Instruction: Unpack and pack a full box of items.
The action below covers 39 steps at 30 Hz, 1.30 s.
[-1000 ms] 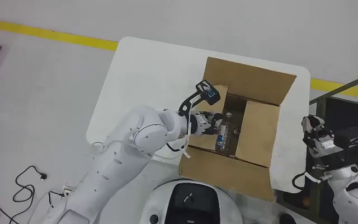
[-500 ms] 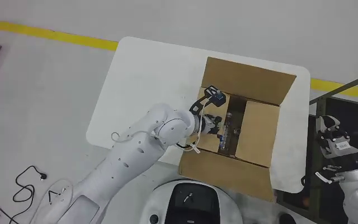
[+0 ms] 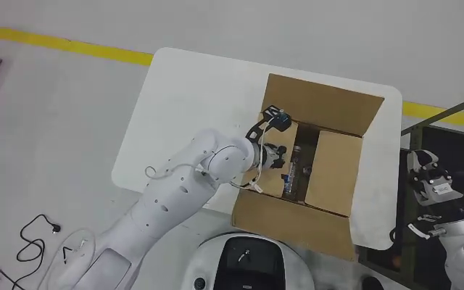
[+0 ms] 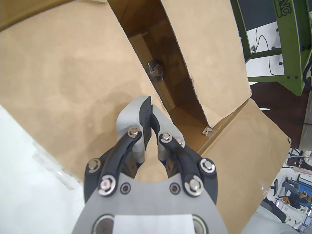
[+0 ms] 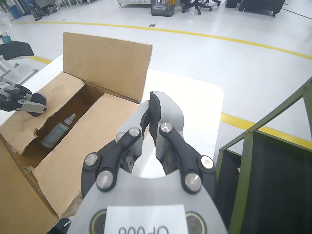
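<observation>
The left arm bends over the brown cardboard box (image 3: pixel 322 105) on the white tabletop (image 3: pixel 196 101), the left fingers (image 4: pixel 129 116) pressed together and empty above an inner flap's edge. Just beyond, a clear spray bottle (image 5: pixel 58 130) lies in the narrow gap between the flaps. The right fingers (image 5: pixel 168 113), closed and empty, hang past the tabletop's edge

My left arm has swung in toward the box (image 3: pixel 322 105). A second ago the elbow sat farther back along the near edge of the tabletop (image 3: pixel 188 94); now it crowds close to the box's near-left flap, and the forearm stands steeper. My left hand (image 3: pixel 278 156) has barely crept, going a little farther along that flap beside the opening. My right hand (image 3: pixel 428 177) drew away from the tabletop's right edge in the first half second. Since then it has edged slightly back.
</observation>
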Tool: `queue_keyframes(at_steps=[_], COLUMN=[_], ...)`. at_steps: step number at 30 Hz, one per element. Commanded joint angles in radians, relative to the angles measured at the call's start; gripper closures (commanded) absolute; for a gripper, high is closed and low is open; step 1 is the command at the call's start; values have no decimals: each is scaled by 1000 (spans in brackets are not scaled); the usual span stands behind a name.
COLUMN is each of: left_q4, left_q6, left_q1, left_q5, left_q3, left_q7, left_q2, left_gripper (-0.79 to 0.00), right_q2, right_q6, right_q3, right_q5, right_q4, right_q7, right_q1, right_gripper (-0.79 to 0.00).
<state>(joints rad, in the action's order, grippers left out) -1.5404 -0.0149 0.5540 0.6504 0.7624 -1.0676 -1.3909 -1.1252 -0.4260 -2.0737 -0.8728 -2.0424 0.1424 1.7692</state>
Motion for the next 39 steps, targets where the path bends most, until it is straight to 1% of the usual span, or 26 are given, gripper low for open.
queue_keyframes(at_steps=[1, 4, 7, 9, 12, 14, 20, 26, 28, 29, 32, 34, 39], left_q4=[-29, -86, -158, -206, -282, -328, -336, -336, -355, -371, -424, -449, -507], left_q6=[2, 11, 43, 80, 167, 214, 221, 221, 250, 276, 393, 460, 637], left_q1=[3, 11, 36, 66, 121, 164, 171, 171, 183, 187, 200, 221, 283], left_q5=[19, 53, 87, 94, 99, 103, 104, 104, 142, 154, 215, 214, 258], left_q3=[12, 42, 86, 127, 193, 227, 232, 232, 229, 229, 228, 239, 276], left_q7=[-6, -14, -17, -10, -4, -22, -24, -24, -5, 2, -2, 9, -10], left_q2=[4, 13, 28, 40, 60, 73, 75, 75, 79, 81, 92, 100, 126], left_gripper=[-785, -785, -785, -785, -785, -785, -785, -785, -785, -785, -785, -785, -785], right_q2=[0, 0, -1, -1, -1, -2, -2, -2, -2, -2, -2, -2, -2], right_q6=[-3, -10, -16, -20, -30, -42, -78, -86, -86, -87, -88, -88, -90], right_q3=[2, 9, 20, 26, 38, 45, 67, 89, 94, 95, 97, 98, 100], right_q5=[2, 5, 6, 6, 11, 18, 39, 26, 24, 23, 21, 23, 23], right_q4=[-2, -7, -12, -14, -10, -2, 27, 36, 39, 39, 42, 43, 46], right_q7=[2, 5, 6, 3, -3, -11, -24, -27, -28, -29, -29, -31, -33], right_q1=[0, 1, 1, 1, -3, -6, -15, -22, -23, -24, -25, -25, -23], right_gripper=[0, 0, 0, 0, 0, 0, 0, 0, 0, 0, 0, 0, 0])
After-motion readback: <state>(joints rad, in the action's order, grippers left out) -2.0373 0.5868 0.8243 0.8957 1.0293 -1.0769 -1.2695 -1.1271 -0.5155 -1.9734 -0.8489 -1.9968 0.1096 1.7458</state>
